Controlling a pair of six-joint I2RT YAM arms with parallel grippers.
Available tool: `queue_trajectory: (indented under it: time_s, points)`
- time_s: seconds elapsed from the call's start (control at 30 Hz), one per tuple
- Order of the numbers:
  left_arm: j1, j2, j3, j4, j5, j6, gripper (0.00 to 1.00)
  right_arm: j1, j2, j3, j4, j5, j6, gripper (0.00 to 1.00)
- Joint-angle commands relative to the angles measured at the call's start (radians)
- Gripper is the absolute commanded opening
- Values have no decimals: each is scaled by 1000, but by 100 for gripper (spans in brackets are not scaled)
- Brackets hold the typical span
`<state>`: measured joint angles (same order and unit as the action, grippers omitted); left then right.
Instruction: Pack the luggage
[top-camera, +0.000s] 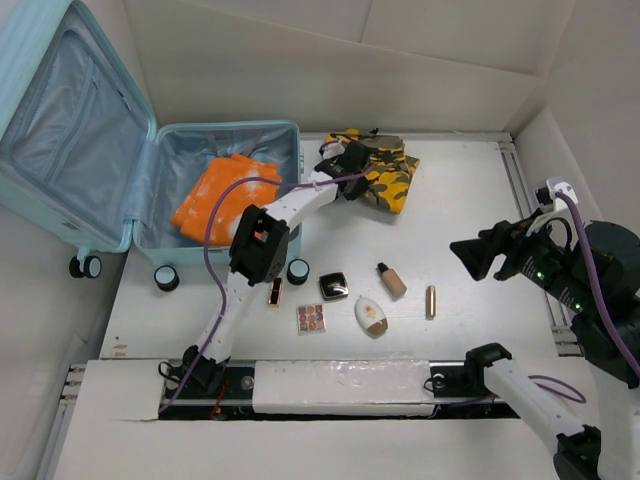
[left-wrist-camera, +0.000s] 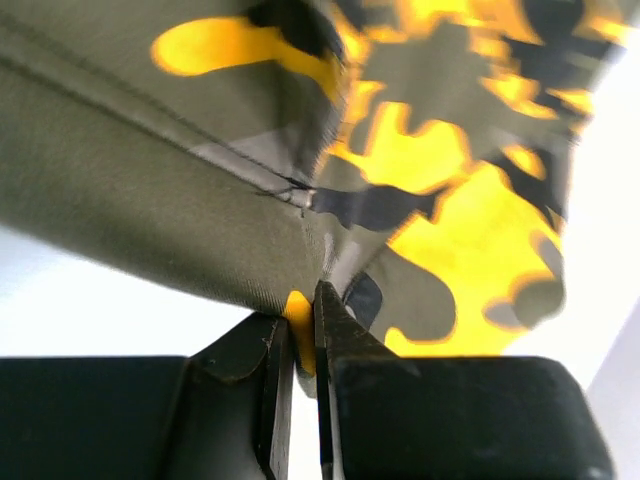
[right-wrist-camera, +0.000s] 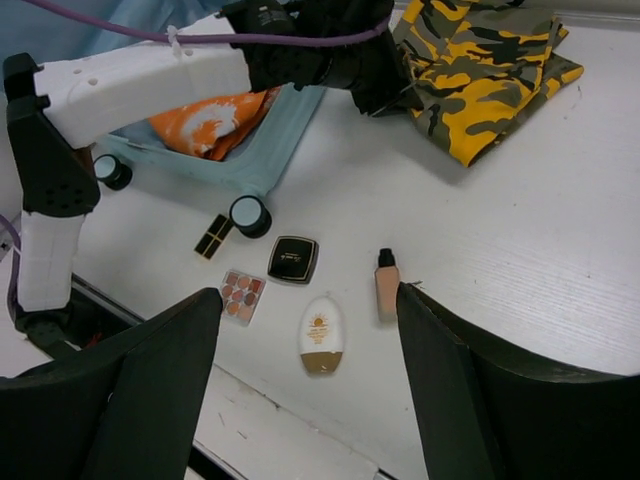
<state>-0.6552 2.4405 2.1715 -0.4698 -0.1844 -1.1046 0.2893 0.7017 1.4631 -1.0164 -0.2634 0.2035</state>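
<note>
The light-blue luggage (top-camera: 60, 130) lies open at the back left, lid up, with an orange garment (top-camera: 225, 195) in its lower half. A folded yellow-and-olive camouflage garment (top-camera: 385, 172) lies on the table right of it. My left gripper (top-camera: 347, 160) is at the garment's left edge, shut on a fold of the camouflage cloth (left-wrist-camera: 400, 160), pinched between the fingers. My right gripper (top-camera: 478, 255) is open and empty, high above the table's right side; in its wrist view the cosmetics show between its fingers (right-wrist-camera: 150, 390).
Near the front lie a black-gold lipstick (top-camera: 275, 292), a black compact (top-camera: 334, 285), an eyeshadow palette (top-camera: 311, 318), a white sunscreen bottle (top-camera: 371, 316), a foundation bottle (top-camera: 391, 280) and a small rose-gold tube (top-camera: 431, 301). Luggage wheels (top-camera: 298, 271) stand at the case's near edge.
</note>
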Motion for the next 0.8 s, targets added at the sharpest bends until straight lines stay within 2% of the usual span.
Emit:
queue_trajectory:
  time_s: [0.0, 0.03, 0.1, 0.23, 0.33, 0.4, 0.47, 0.53, 0.77]
  points:
    - [23, -75, 125, 72, 66, 173, 0, 7, 16, 2, 74, -22, -4, 77]
    - [43, -96, 134, 88, 141, 201, 0, 7, 16, 2, 75, -22, -4, 77]
    - [72, -133, 146, 70, 193, 277, 0, 7, 36, 2, 85, -13, -4, 77]
    - [135, -249, 131, 22, 212, 398, 0, 7, 48, 2, 110, -22, -4, 77]
    - [192, -340, 84, 34, 261, 451, 0, 7, 67, 2, 120, -31, -4, 75]
    - [259, -402, 74, 34, 342, 494, 0, 16, 67, -7, 130, -31, -4, 75]
    - [307, -460, 61, 10, 353, 517, 0, 16, 77, -7, 130, -31, -4, 75]
    - [337, -503, 22, 22, 382, 560, 0, 27, 78, -7, 139, -31, -4, 75]
    - [518, -672, -261, 112, 477, 560, 0, 47, 87, -7, 139, -22, -4, 75]
